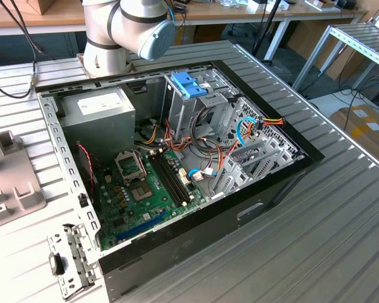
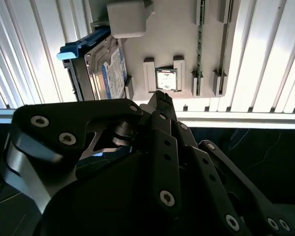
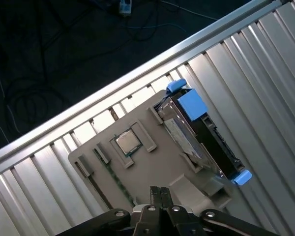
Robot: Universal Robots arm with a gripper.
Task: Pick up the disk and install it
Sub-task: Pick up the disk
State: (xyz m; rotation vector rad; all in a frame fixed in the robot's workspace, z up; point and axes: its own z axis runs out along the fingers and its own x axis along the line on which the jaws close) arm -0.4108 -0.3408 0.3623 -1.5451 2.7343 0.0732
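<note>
The disk [image 3: 202, 140] stands on edge in a grey holder [image 3: 155, 169] on the slatted tabletop [image 3: 265, 73], beside a chip [image 3: 127, 142]. The claw [image 3: 161, 191], pressed together and empty, hovers over the holder, apart from the disk.

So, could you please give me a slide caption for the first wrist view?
The disk on edge in its grey holder beside a processor chip, not yet grasped by the tool.

Disk [image 3: 200, 138] upright at the edge of the holder [image 3: 157, 167]: bare slatted table [image 3: 265, 73] flanks its outer face; a raised block [image 3: 196, 189] stands just beside one end. Cables [image 1: 220, 153] crowd the case [image 1: 208, 224] interior.
</note>
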